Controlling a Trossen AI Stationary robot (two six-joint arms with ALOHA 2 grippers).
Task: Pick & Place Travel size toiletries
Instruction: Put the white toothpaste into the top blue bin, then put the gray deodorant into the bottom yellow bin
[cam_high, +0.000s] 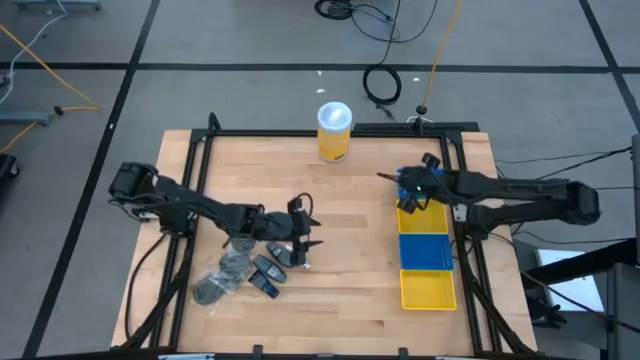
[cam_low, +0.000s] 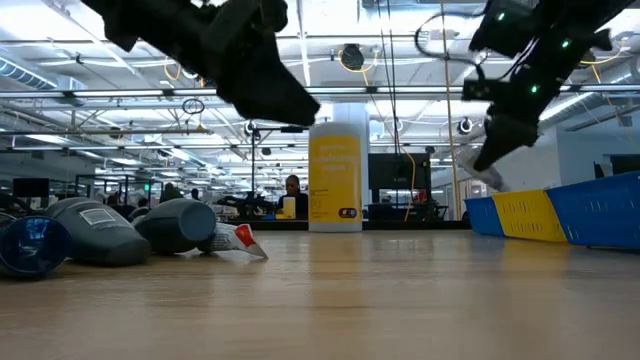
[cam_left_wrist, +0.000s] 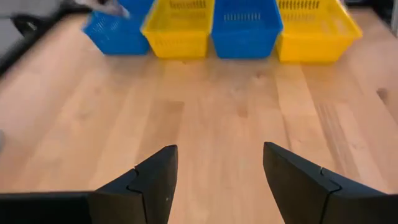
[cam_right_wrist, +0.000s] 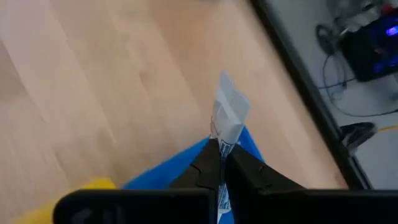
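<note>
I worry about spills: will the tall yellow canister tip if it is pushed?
Probably yes. The yellow canister stands upright, tall for its narrow base, so a high push may topple it. Being round, it would likely roll afterwards. Neither tool is near it.

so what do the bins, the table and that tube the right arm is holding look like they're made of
The bins look like moulded plastic: bright blue and yellow walls with slotted grids. The table looks like wood: pale planks with visible grain and a matt finish. The tube, pinched in the right gripper, looks like soft white plastic or foil with a flat crimped end, though I can't tell which.
</note>
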